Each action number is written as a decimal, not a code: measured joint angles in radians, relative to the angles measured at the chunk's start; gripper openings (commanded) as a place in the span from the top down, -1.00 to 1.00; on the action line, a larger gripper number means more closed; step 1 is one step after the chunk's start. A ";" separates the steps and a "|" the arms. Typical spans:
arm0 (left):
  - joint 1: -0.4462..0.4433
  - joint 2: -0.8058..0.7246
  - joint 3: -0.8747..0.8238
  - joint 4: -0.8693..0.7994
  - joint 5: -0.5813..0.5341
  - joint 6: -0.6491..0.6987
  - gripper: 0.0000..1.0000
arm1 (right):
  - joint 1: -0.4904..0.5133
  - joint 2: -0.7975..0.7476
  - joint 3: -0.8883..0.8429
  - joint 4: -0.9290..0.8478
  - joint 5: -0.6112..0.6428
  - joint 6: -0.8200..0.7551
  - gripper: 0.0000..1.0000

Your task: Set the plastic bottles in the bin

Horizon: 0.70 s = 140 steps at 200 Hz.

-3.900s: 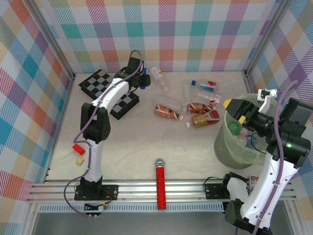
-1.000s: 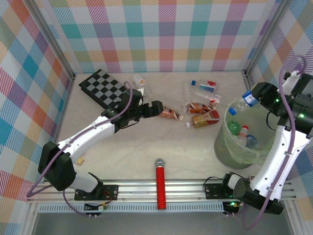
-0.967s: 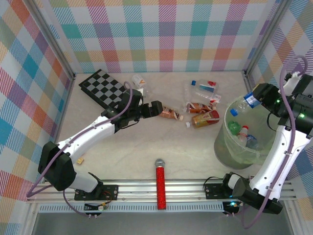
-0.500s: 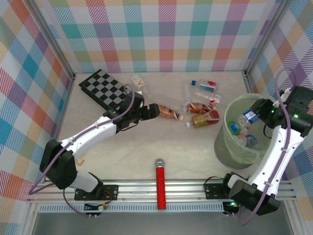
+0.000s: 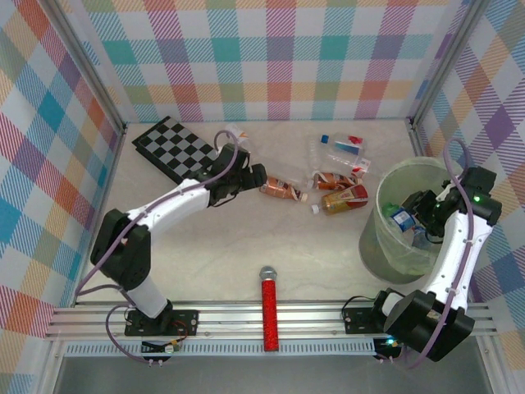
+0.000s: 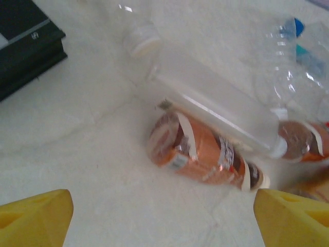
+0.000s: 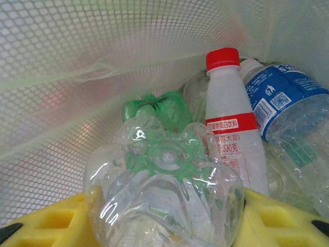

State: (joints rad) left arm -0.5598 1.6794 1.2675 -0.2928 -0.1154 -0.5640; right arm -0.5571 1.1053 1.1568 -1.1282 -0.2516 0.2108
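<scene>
My right gripper (image 5: 408,218) hangs inside the bin (image 5: 373,246), shut on a clear plastic bottle (image 7: 164,190) whose base faces the wrist camera between the yellow pads (image 7: 277,221). Beneath it lie a white red-capped bottle (image 7: 231,134), a blue-labelled one (image 7: 282,100) and a green one (image 7: 159,105). My left gripper (image 5: 256,176) is open just left of an orange-labelled bottle (image 5: 280,189). In the left wrist view that bottle (image 6: 205,154) lies ahead of the wide-apart fingertips (image 6: 36,216), with a clear bottle (image 6: 205,100) behind it. More bottles (image 5: 338,185) lie mid-table.
A black-and-grey checkerboard (image 5: 176,149) lies at the back left, close to my left arm. A red glittery microphone (image 5: 269,316) lies by the front rail. The plaid walls close in the table on three sides.
My right gripper has come down from above the rim into the bin, still holding the clear bottle. The left gripper has edged toward the orange-labelled bottle.
</scene>
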 measured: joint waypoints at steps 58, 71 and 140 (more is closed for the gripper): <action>0.054 0.238 0.206 0.006 -0.034 0.003 -0.94 | 0.034 0.015 -0.071 0.045 0.003 0.034 -0.58; 0.062 0.280 0.246 0.007 -0.036 0.003 -0.95 | 0.035 0.013 -0.069 0.039 0.005 0.037 -0.69; 0.091 0.450 0.407 0.005 -0.055 -0.018 -1.00 | 0.034 -0.027 0.181 -0.104 0.054 0.008 -0.98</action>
State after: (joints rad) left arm -0.4686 2.1292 1.6741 -0.2874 -0.1707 -0.5823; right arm -0.5232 1.0779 1.3376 -1.2324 -0.1978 0.2192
